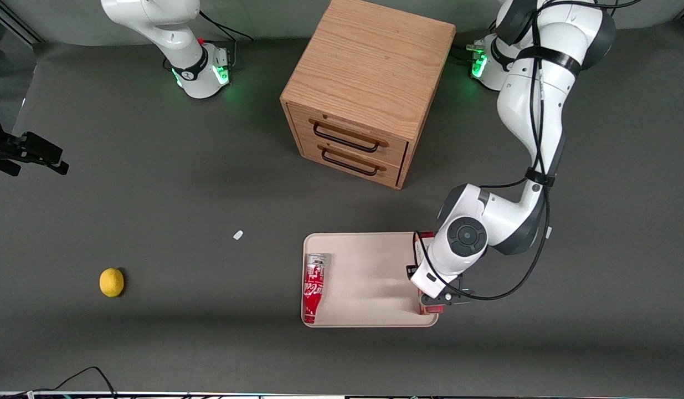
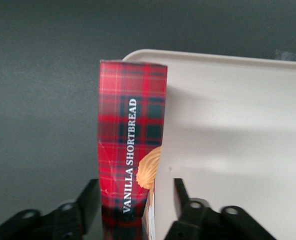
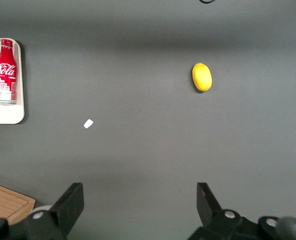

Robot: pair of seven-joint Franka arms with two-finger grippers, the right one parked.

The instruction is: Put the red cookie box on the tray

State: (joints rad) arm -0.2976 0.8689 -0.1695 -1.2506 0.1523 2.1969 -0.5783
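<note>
**Grey table, box at tray edge**

Nearest me I see the tray (image 1: 369,249), a red bottle (image 1: 314,287) lying along its parked-arm edge. At its working-arm edge my gripper (image 2: 132,200) jaws stand spread, flanking the red cookie box (image 2: 131,145) resting over the rim. Farther off stands a wooden drawer cabinet (image 1: 364,88).

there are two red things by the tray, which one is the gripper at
The red cookie box, a tartan carton at the tray's edge toward the working arm. The gripper straddles it, fingers apart. The other, a red soda bottle, lies untouched in the tray.
</note>
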